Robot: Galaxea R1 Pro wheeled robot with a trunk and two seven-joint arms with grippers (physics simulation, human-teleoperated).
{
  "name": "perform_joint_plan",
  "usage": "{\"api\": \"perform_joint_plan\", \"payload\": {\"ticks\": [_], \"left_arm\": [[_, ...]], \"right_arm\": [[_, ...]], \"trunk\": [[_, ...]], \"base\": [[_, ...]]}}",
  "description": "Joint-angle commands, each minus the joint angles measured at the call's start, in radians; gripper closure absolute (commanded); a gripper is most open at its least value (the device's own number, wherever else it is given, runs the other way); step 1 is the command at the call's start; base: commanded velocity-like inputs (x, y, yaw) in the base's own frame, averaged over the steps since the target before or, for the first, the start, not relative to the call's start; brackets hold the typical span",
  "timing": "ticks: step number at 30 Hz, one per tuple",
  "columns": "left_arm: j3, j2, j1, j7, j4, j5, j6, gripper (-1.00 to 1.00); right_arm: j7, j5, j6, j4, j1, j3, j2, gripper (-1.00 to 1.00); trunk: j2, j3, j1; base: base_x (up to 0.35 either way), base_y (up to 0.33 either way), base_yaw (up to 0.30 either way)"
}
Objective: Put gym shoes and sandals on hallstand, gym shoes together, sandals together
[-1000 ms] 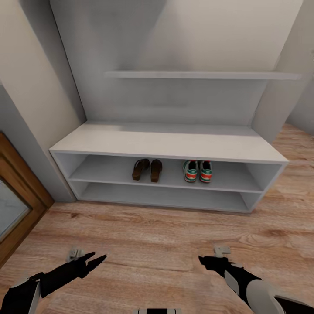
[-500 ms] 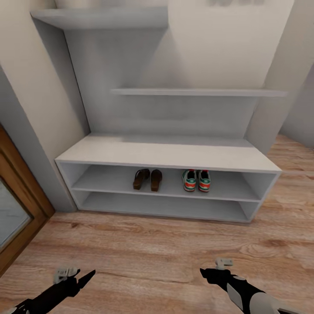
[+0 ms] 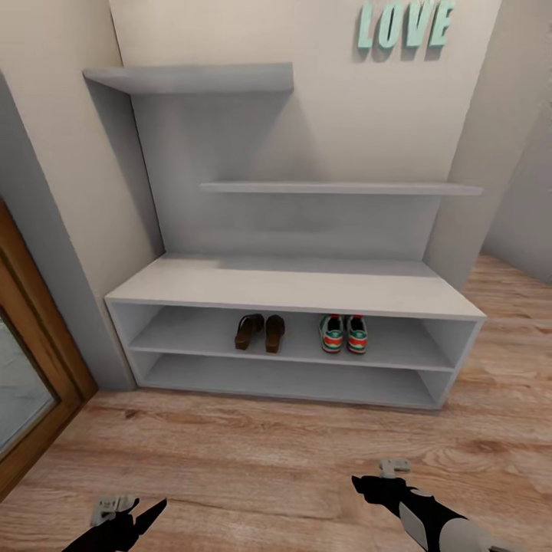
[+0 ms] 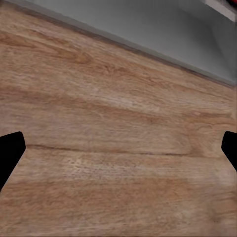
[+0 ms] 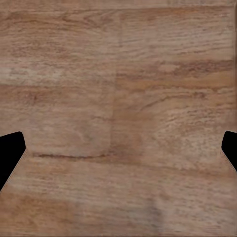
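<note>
Since both pairs are paired off on the upper shelf of the hallstand [image 3: 307,285], sandals [image 3: 260,332] beside gym shoes [image 3: 343,333], both grippers [image 3: 147,512] [image 3: 366,486] are held spread and empty above the corridor floor [image 3: 253,452].

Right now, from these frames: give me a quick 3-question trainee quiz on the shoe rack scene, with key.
1. True or false: the two sandals lie on the corridor floor.
2. Multiple choice: where do the two gym shoes sit on the hallstand? A) its top, B) its upper open shelf, C) its lower open shelf.
3. Fill in: both the left gripper and the right gripper are ____, with nothing between the fingers.

Key: 1 false, they are on the rack beside the gym shoes; 2 B; 3 open.
</note>
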Motion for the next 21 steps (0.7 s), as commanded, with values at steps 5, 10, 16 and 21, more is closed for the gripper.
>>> {"api": "perform_joint_plan", "payload": {"ticks": [5, 10, 16, 21], "left_arm": [[0.003, -0.001, 0.003, -0.004, 0.001, -0.005, 0.01, -1.0], [0.003, -0.002, 0.003, 0.003, 0.002, -0.005, 0.011, -1.0], [0.003, -0.003, 0.004, 0.026, 0.002, -0.005, 0.011, -1.0], [0.002, -0.005, 0.004, 0.03, 0.002, -0.005, 0.01, -1.0]], "right_arm": [[0.003, 0.011, -0.004, 0.001, 0.001, -0.009, 0.0, -1.0], [0.003, 0.011, -0.004, 0.001, 0.001, -0.009, 0.0, -1.0], [0.003, 0.011, -0.003, 0.001, 0.001, -0.009, 0.0, -1.0], [0.003, 0.011, -0.004, 0.002, 0.001, -0.009, 0.0, -1.0]], "trunk": [[0.001, 0.026, -0.002], [0.002, 0.053, -0.005], [0.003, 0.085, -0.007], [0.011, 0.111, -0.013]], "base": [[0.0, 0.0, 0.0], [0.0, 0.0, 0.0], [0.0, 0.0, 0.0], [0.0, 0.0, 0.0]]}}
